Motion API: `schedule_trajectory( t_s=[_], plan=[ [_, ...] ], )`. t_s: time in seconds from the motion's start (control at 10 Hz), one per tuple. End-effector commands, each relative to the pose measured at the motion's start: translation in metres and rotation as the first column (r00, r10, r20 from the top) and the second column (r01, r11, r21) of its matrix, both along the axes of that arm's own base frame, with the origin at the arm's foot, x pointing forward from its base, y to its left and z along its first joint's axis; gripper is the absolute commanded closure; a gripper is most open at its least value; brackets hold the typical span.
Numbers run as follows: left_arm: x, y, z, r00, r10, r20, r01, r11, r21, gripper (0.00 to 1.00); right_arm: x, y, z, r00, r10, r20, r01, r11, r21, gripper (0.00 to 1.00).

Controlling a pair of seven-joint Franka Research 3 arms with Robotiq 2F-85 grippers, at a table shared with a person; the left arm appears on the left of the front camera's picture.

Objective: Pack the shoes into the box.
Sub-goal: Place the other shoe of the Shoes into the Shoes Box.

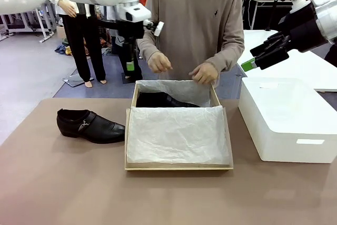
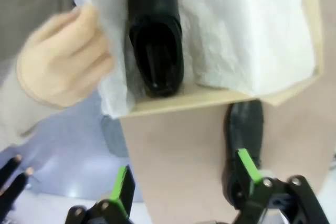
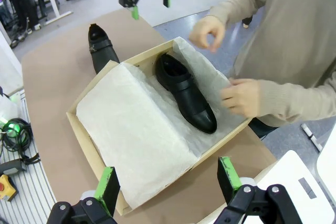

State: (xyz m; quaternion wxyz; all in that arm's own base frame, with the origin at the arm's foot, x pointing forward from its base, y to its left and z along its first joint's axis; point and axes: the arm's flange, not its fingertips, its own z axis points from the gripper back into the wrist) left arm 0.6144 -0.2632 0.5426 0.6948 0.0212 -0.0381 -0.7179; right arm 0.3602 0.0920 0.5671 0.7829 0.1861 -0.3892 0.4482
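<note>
Left gripper (image 2: 184, 169) and right gripper (image 3: 167, 170) hang wide, empty; a person's hands hover at the box's far edge, white bin (image 1: 284, 125) alongside, one shoe (image 1: 89, 126) outside.

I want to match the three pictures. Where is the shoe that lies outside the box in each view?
Front: shoe left of centre, beside the box's left wall.
Left wrist: shoe lower right, below the box corner.
Right wrist: shoe upper left, beyond the box.
Shared landmark: the box.
</note>
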Motion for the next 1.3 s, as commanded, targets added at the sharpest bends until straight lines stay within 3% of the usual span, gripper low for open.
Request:
schedule_trajectory(
  t_s=[0.0,0.2,0.5,1.2],
  plan=[
    [-0.034,0.054,-0.015,0.998,-0.061,0.031,0.062,0.998,-0.022,0.0,0.004,-0.001,-0.001,1.0,0.022,0.015,-0.022,1.0,0.015,0.0],
    [-0.037,0.098,-0.013,0.991,-0.12,0.054,0.121,0.992,-0.021,0.0,0.004,-0.001,-0.001,1.0,0.022,0.015,-0.022,1.0,0.015,0.0],
    [-0.043,0.149,-0.023,0.998,-0.053,0.045,0.056,0.997,-0.06,0.0,0.004,-0.001,-0.001,1.0,0.022,0.015,-0.022,1.0,0.015,0.0],
    [-0.034,0.161,-0.027,1.0,-0.015,0.019,0.016,0.999,-0.042,0.0,0.004,-0.001,-0.001,1.0,0.022,0.015,-0.022,1.0,0.015,0.0]
  ],
)
